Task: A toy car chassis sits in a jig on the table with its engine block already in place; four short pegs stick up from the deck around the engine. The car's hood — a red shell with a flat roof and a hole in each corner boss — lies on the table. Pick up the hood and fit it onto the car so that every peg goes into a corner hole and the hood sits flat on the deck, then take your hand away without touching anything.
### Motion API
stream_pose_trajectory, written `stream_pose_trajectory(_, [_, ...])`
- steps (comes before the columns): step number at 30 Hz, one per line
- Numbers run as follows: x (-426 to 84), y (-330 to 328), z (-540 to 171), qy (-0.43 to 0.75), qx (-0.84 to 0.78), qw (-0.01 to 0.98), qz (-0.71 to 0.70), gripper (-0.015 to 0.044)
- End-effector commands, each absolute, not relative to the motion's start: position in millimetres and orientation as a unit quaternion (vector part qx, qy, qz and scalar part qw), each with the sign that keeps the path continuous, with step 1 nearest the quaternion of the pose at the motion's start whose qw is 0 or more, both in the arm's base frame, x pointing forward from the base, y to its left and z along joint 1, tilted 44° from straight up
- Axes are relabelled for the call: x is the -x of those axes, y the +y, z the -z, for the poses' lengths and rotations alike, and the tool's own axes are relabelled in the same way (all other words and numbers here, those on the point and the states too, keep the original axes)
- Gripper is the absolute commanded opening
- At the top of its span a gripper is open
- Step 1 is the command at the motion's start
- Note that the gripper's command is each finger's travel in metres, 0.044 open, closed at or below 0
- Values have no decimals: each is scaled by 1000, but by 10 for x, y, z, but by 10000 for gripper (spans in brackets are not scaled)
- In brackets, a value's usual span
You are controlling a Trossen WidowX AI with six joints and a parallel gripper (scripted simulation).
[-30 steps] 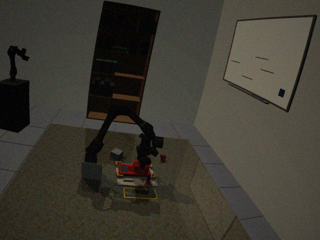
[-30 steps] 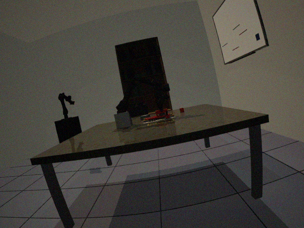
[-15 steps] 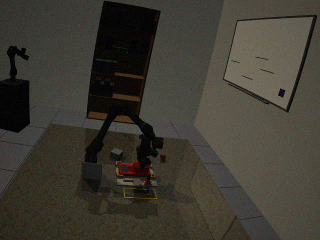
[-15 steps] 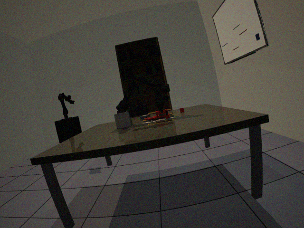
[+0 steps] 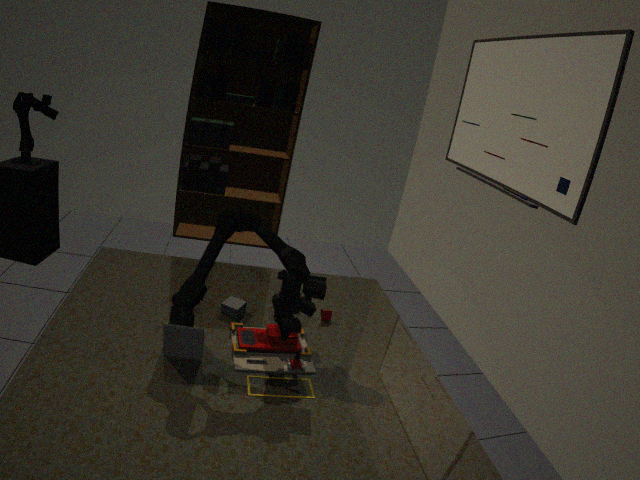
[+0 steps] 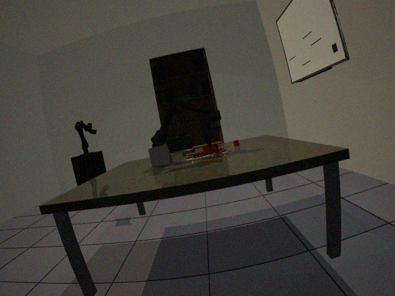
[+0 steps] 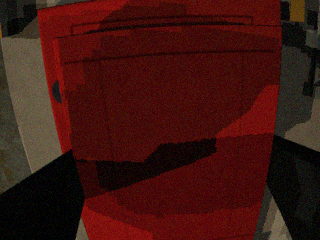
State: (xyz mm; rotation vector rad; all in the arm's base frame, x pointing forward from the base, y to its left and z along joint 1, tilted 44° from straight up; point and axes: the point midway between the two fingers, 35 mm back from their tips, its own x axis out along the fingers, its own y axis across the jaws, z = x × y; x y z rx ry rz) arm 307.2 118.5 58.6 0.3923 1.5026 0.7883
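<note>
Black robot hand (image 5: 287, 334) (image 6: 208, 145) (image 7: 174, 151) gripping the red hood (image 5: 253, 338) (image 6: 198, 153) (image 7: 170, 110) by its raised roof, above the pale jig (image 5: 242, 364), small red block (image 5: 326, 315) (image 6: 236, 142) near on the counter (image 5: 129, 310) (image 6: 127, 181)

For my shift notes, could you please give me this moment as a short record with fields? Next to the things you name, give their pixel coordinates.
claw: shut on the hood (image 5: 249, 337) (image 6: 199, 153) (image 7: 175, 105)
hood colour: red
hood place: over the jig
pegs seated: cannot tell, the hood hides them
beside the jig: yellow outline (image 5: 279, 396) on the table (image 5: 103, 413) (image 6: 127, 181)
loose items: small red block (image 5: 326, 315) (image 6: 236, 142), grey block (image 5: 233, 307)
hand withdrawn: no
</note>
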Motion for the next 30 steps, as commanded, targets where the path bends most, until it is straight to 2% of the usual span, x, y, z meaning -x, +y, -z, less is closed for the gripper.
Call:
stream_pose_trajectory(1, [-3071,1197,-573,660,-176,644,-346,0])
stream_pose_trajectory(19, [-3064,1221,-549,660,-172,644,-347,0])
stream_pose_trajectory(30, [-3063,1225,-545,660,-172,644,-347,289])
